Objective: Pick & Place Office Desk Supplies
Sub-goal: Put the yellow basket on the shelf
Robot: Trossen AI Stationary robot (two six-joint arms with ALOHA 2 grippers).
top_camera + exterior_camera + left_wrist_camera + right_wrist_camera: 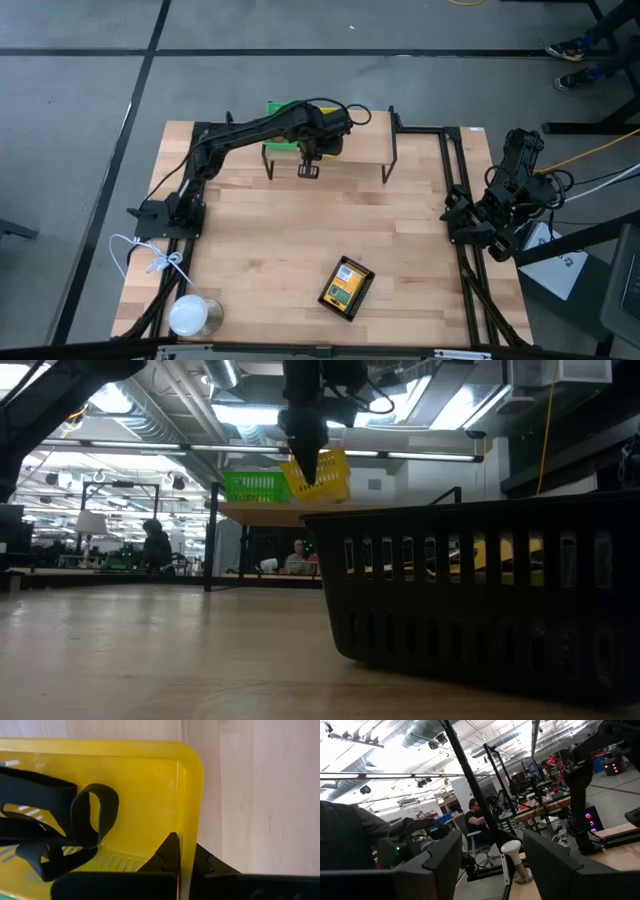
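From above, I see my left tool [308, 168] reached out over the small raised shelf [360, 160] at the far side of the counter [260, 240], with the green tray [278, 112] just behind it. The black mesh tray [346, 287] sits near the front edge, printed boxes [345, 285] inside. My right arm waits folded at the right edge.

At counter level, the left tool [306, 465] is clenched on the yellow tray [325, 478], which hangs tilted above the shelf beside the green tray [250, 486].

Through the left wrist, the fingers [167, 855] pinch the yellow tray's wall [189, 810]; black straps [60, 827] lie inside.

Through the right wrist, my right tool [490, 865] is spread, grasping nothing.
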